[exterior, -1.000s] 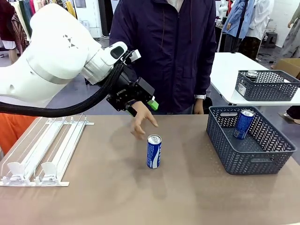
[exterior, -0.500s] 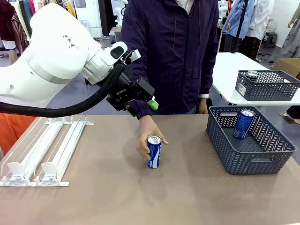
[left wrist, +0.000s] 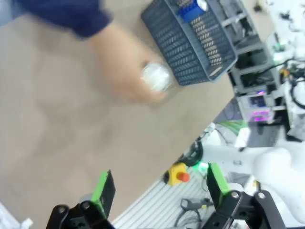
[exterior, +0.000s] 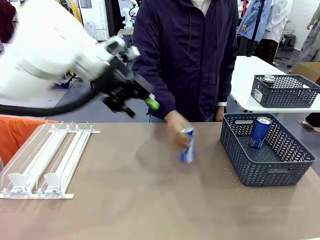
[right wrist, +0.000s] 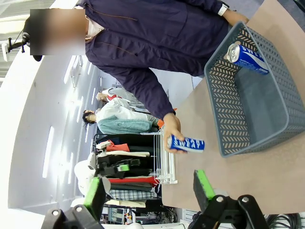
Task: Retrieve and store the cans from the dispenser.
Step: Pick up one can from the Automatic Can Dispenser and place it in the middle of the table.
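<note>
Left gripper [left wrist: 157, 191]: fingers spread wide, nothing between them; it hangs above the counter [exterior: 150, 200], blurred in the front view [exterior: 142, 100].
Right gripper [right wrist: 147, 191]: green-padded fingers spread apart, holding nothing, raised off the counter [right wrist: 267, 176].
Person's hand [exterior: 176, 125]: to the right of the left gripper and lower, wrapped around a blue can; in the left wrist view the hand [left wrist: 124, 71] lies ahead of the fingers, blurred.
Blue can in hand [exterior: 187, 145]: tilted, its foot at or just above the counter, between the left gripper and the grey basket; ahead of the right gripper it is seen gripped by the hand [right wrist: 187, 143].
Grey basket [exterior: 240, 165]: farther right of the left gripper, on the counter, just beyond the held can; it holds a second blue can [exterior: 260, 132] leaning against the far wall.
Dispenser [exterior: 55, 155]: white rails lying below and to the left of the left gripper, on the counter's left side, lanes bare, two white tabs at the near end.
Second basket [exterior: 285, 97]: on a white table behind, well beyond the first, with a silver can top showing inside.
</note>
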Tool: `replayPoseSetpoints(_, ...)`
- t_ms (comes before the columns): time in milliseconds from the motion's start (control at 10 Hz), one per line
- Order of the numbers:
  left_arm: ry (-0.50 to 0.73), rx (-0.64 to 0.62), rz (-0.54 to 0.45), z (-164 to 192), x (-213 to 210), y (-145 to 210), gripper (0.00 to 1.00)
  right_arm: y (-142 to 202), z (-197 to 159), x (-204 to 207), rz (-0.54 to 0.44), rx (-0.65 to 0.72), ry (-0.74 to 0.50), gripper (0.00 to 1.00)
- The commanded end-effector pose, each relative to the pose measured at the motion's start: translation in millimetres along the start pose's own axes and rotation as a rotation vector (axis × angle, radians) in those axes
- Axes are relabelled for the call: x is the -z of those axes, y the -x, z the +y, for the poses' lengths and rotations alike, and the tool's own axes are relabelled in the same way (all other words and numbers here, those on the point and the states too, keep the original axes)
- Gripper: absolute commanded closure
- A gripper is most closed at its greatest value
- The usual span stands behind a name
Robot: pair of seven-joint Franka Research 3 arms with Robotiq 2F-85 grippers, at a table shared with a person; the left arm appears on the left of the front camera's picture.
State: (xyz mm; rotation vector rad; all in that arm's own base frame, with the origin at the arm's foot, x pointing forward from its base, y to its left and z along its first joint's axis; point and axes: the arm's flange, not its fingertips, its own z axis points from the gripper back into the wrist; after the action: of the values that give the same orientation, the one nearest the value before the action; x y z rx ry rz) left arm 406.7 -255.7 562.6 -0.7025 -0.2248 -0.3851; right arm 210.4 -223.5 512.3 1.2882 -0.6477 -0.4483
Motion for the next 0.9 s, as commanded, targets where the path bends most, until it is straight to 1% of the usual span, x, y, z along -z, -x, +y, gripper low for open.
replayPoseSetpoints(0, 0.021, -0.190, -0.076, 53, -104, 26, 0.00, -2, 2, 2, -0.011, -0.025, -0.030, 0.00)
replayPoseSetpoints(100, 0.065, -0.290, -0.117, 90, -143, 45, 0.00, -2, 2, 2, -0.011, -0.025, -0.030, 0.00)
replayPoseSetpoints(200, 0.211, -0.348, -0.139, 125, -173, 64, 0.00, -2, 2, 2, -0.011, -0.025, -0.030, 0.00)
replayPoseSetpoints(300, 0.326, -0.449, -0.214, 167, -194, 88, 0.00, -2, 2, 2, -0.011, -0.025, -0.030, 0.00)
replayPoseSetpoints(400, 0.495, -0.504, -0.293, 207, -206, 119, 0.00, -2, 2, 2, -0.011, -0.025, -0.030, 0.00)
replayPoseSetpoints(500, 0.653, -0.562, -0.353, 245, -203, 145, 0.00, -2, 2, 2, -0.011, -0.025, -0.030, 0.00)
replayPoseSetpoints(600, 0.677, -0.613, -0.380, 257, -193, 159, 0.00, -2, 2, 2, -0.011, -0.025, -0.030, 0.00)
replayPoseSetpoints(700, 0.639, -0.677, -0.413, 261, -187, 160, 0.00, -2, 2, 2, -0.011, -0.025, -0.030, 0.00)
replayPoseSetpoints(800, 0.592, -0.598, -0.337, 254, -218, 162, 0.00, -2, 2, 2, -0.011, -0.025, -0.030, 0.00)
